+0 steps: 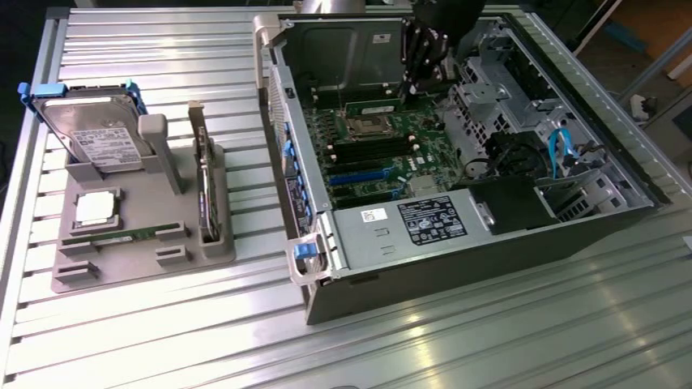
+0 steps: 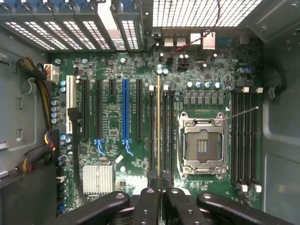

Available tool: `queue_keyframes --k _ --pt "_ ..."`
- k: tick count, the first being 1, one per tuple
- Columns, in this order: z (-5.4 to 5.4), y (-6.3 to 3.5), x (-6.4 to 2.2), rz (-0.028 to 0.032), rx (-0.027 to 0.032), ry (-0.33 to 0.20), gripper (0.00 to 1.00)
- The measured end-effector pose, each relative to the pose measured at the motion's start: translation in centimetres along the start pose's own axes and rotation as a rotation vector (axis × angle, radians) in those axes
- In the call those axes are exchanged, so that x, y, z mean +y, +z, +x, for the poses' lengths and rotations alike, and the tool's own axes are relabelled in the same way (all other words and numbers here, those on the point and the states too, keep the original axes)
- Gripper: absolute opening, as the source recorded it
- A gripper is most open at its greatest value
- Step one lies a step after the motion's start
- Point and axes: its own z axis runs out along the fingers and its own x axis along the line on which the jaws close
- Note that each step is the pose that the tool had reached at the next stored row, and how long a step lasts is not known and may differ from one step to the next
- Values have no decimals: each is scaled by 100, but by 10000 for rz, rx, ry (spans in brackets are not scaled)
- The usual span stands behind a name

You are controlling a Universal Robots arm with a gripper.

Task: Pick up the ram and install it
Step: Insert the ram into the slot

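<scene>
In the wrist view the ram (image 2: 158, 126) shows edge-on as a thin gold-green line running out from between my fingertips. My gripper (image 2: 159, 191) is shut on its near end. The stick hangs over the black memory slots (image 2: 165, 136) beside the empty silver CPU socket (image 2: 202, 145) on the green motherboard (image 2: 112, 140); I cannot tell whether it touches a slot. In the exterior view my gripper (image 1: 425, 79) reaches down into the open computer case (image 1: 454, 162), above the motherboard (image 1: 373, 150).
More memory slots (image 2: 246, 136) lie on the socket's other side. A grey tray (image 1: 141, 251) at the exterior view's left holds a hard drive (image 1: 92, 134), a dark upright card (image 1: 202, 178), a square chip (image 1: 96, 208) and a thin green board (image 1: 117, 237). Case walls and cables (image 1: 557, 150) surround the gripper.
</scene>
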Motion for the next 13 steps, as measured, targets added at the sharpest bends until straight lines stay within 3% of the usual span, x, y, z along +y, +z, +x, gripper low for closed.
queue_keyframes --k 13 --pt "-2 177 -6 0 0 1 12"
